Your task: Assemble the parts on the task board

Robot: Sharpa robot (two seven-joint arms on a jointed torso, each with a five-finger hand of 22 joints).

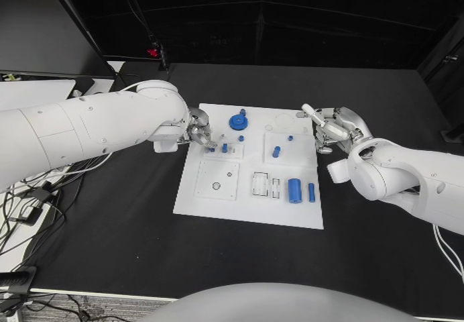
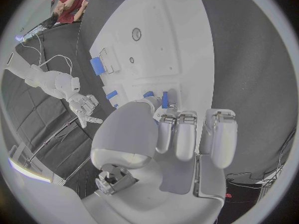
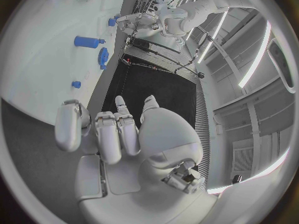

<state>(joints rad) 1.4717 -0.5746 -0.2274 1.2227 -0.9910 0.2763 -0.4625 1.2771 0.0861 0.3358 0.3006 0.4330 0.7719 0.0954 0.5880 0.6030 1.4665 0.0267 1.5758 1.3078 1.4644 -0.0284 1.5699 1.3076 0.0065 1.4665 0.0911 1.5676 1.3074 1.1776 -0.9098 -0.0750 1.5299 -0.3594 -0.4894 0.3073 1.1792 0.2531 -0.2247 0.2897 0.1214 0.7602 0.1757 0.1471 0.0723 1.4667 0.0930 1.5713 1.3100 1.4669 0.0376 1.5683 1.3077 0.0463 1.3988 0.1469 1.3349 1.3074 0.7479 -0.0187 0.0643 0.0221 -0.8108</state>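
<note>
Over the task board, the left hand pinches a small blue part, while the right hand hovers empty, fingers apart.

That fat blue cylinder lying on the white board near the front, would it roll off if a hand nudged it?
Probably, if pushed sideways: the blue cylinder lies on its round side on the flat task board. It looks like solid, stiff plastic, so it should not bend. Its smooth surface may be slippery in a grip. The thinner blue pin beside it could stop it.
</note>
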